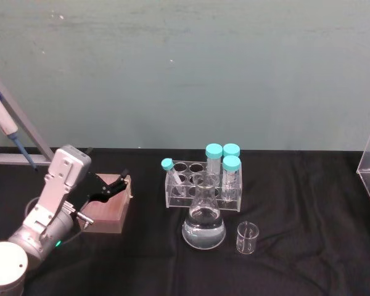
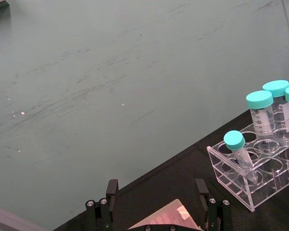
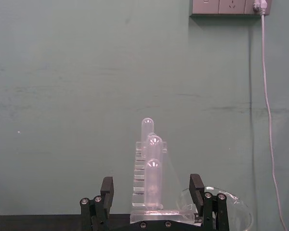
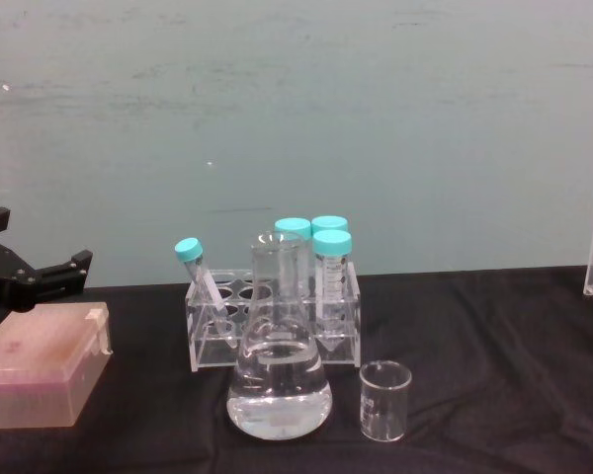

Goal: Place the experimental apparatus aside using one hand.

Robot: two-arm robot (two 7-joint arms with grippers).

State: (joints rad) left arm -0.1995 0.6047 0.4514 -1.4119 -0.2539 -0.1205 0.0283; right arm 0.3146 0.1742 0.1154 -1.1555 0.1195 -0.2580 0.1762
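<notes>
Reads as the approach step: shows left pincer (image 1: 119,183) released, jaws spread over a pinkish box (image 1: 108,211) at 9 o'clock of the tube rack (image 1: 200,185), and right pincer (image 3: 150,190) likewise spread, idle. Finds flask (image 1: 203,225) mid-surface (image 1: 308,259) at the rack's 6 o'clock, beaker (image 1: 247,238) just beside at the flask's 3 o'clock. Calls next for a reach toward 3 o'clock and closing on one piece.

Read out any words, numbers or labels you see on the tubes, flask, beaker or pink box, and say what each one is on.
No text here can be read.
On the capped tubes: printed scale marks, too small to read.
On the flask: no legible print.
On the beaker: no legible print.
On the pink box: no print seen.
</notes>
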